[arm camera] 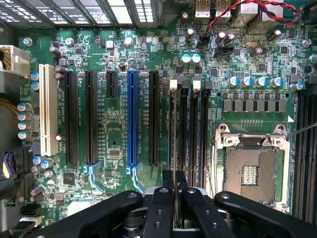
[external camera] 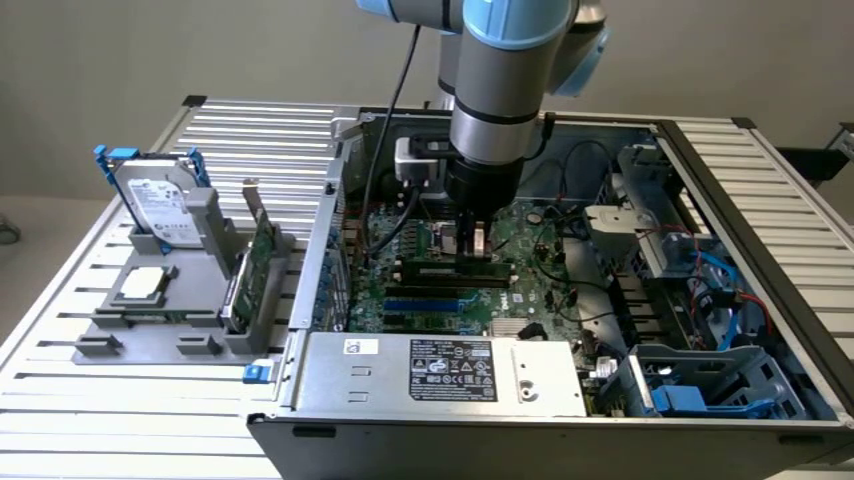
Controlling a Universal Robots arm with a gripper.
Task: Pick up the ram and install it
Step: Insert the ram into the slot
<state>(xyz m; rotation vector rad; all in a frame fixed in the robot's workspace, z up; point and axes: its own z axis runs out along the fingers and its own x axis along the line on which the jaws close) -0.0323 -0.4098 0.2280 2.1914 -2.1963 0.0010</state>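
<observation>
Gripper (external camera: pixel 467 243) is low inside the open case (external camera: pixel 747 170), centre of the exterior view, fingers pressed onto the ram (external camera: pixel 454 266), pinching it by its top edge. The ram hangs edge-on over the memory slots (arm camera: pixel 184 134) on the motherboard (arm camera: pixel 115 134). In the wrist view it is a thin line (arm camera: pixel 174 144) running out from between the fingers (arm camera: pixel 167 198), along the slot with the white latch (arm camera: pixel 173 83). I can't tell if it's seated or just above.

Risks for you:
- A slightly tilted stick makes one end catch first; pushing then would flex the board.
- An edge off the slot groove would land on the slot wall or the next slot.
- A closed latch blocks seating; latch state is not readable.
- The thin pinch could slip under push force.
- The open processor socket (arm camera: pixel 252 171) sits just beside the slots; sideways drift endangers its pins.
</observation>
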